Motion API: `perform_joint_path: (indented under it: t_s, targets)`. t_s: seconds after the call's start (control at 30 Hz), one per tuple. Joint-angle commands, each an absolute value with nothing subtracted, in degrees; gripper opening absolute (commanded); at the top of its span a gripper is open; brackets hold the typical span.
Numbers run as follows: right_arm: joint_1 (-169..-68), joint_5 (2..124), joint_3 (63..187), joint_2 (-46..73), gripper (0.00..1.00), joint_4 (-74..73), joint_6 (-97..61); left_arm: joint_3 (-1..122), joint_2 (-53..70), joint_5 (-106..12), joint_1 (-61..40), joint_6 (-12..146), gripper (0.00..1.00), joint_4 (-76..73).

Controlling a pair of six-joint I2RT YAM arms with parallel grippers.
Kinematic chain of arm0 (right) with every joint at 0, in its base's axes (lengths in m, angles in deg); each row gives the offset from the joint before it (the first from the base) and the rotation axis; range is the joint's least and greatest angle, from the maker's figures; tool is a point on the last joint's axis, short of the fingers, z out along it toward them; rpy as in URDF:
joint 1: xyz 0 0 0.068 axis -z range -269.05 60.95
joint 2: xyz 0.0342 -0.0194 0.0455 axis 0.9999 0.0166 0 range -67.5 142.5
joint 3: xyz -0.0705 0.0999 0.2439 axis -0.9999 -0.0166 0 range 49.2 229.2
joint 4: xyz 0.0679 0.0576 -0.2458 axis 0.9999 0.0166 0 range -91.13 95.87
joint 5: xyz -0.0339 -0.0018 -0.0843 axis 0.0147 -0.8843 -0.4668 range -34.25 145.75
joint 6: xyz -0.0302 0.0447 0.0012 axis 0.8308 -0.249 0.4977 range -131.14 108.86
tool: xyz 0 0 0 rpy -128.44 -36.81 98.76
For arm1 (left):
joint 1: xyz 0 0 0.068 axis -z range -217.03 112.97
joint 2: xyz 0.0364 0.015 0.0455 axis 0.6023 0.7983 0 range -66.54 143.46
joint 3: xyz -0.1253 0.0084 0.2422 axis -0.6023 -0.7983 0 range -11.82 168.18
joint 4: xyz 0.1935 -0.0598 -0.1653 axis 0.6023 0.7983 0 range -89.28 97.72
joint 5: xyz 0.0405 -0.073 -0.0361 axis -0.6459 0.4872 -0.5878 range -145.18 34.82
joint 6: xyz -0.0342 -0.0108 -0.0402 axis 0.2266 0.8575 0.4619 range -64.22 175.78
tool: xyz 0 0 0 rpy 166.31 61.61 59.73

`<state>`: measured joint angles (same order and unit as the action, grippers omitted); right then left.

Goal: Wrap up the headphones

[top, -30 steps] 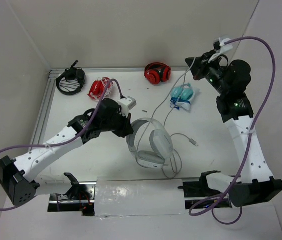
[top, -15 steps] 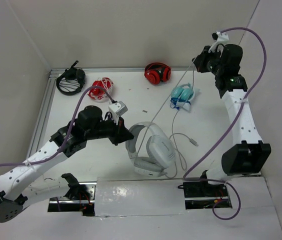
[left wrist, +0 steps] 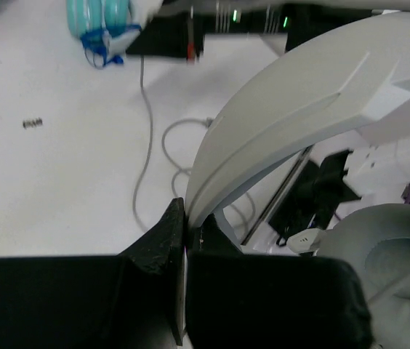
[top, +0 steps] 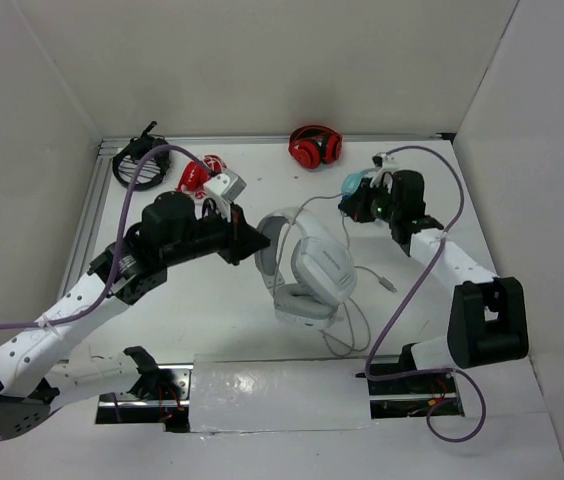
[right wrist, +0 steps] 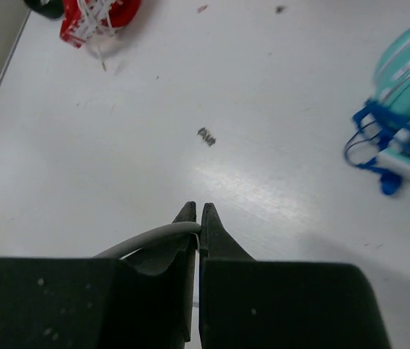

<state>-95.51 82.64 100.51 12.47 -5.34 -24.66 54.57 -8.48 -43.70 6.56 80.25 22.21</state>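
Note:
The large white headphones (top: pixel 307 275) are at the table's middle, held up in the air. My left gripper (top: pixel 260 243) is shut on the left end of their wide headband (left wrist: pixel 285 123), which rises from between the jaws (left wrist: pixel 187 218); a grey earcup (left wrist: pixel 387 247) shows at the right. My right gripper (top: pixel 347 205) is low over the table beside the light-blue headphones and shut on the thin grey cable (right wrist: pixel 147 238), pinched at its tips (right wrist: pixel 198 218). The cable (top: pixel 314 203) arcs from there to the headband, and more of it loops on the table (top: pixel 362 300).
Small light-blue headphones (top: pixel 362 188) lie right by my right gripper. Red headphones (top: pixel 314 147), a red-and-white pair (top: pixel 200 175) and a black pair (top: pixel 140 160) sit along the back. A metal rail (top: pixel 87 220) borders the left. A small spring-like bit (right wrist: pixel 206 137) lies on the table.
My right arm came down from high at the back right to above the table beside the light-blue headphones, still holding the cable. My left arm lifted the headphones up.

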Motion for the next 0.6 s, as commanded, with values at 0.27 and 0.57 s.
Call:
perform_joint_path:
  t_s: [0.27,0.57]
  targets:
    - [-109.86,91.43,83.50,8.89,0.00,-28.71,-32.76,73.16,-0.46,-63.50,4.81,88.29,0.00,19.78]
    - [-122.97,96.08,76.89,7.56,0.00,-43.65,-33.28,82.39,8.16,-62.56,-2.40,97.09,0.00,23.13]
